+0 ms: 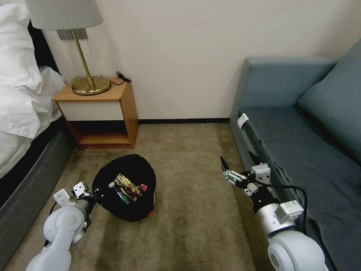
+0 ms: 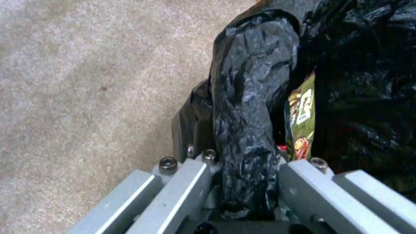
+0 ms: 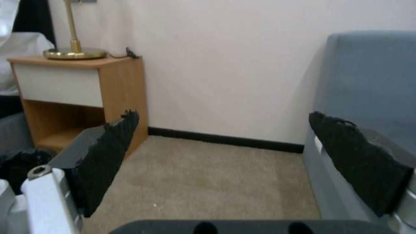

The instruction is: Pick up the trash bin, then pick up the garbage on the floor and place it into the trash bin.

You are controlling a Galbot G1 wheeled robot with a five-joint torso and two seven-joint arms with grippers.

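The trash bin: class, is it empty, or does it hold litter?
It holds litter: the trash bin, gripped at its rim by the left gripper, contains a gold-printed wrapper and a small bottle.

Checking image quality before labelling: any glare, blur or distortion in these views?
Head view: wide-angle bending at the edges, even light. Left wrist view: soft and blocky, sheen on the trash bin bag. Right wrist view: fingers close and soft-edged, room readable.

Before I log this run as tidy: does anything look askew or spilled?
The trash bin is tipped toward the camera, its rim pinched in the left tool, garbage inside. Nothing spilled on the carpet. The right tool hangs open, empty.
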